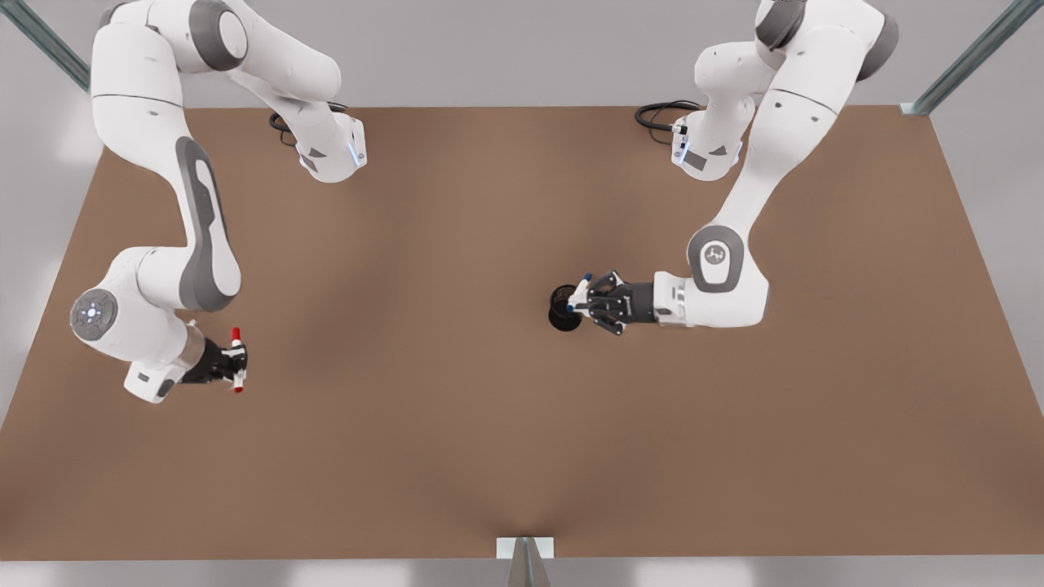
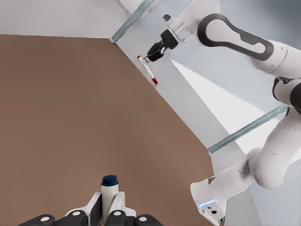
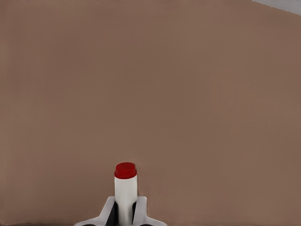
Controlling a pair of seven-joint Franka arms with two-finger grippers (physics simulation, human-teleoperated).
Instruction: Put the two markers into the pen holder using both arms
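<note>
A red-capped marker (image 1: 236, 359) is held over the table at the front view's left, with my right gripper (image 1: 233, 364) shut on it. In the right wrist view the same red-capped marker (image 3: 125, 188) stands between the fingers of that gripper (image 3: 125, 212), above bare table. At the front view's centre right, my left gripper (image 1: 584, 303) is shut on the blue-capped marker (image 1: 580, 290), right beside the black mesh pen holder (image 1: 562, 310). The left wrist view shows the blue-capped marker (image 2: 109, 187) in my left gripper (image 2: 109, 209), and farther off the right gripper (image 2: 153, 51) with the red marker (image 2: 147, 70).
The brown table (image 1: 424, 326) spreads wide between the two arms. Both arm bases, each with a black cable (image 1: 662, 114), stand at the table's far edge. Metal frame posts (image 1: 966, 61) rise at the far corners, and a small bracket (image 1: 525, 550) sits at the front edge.
</note>
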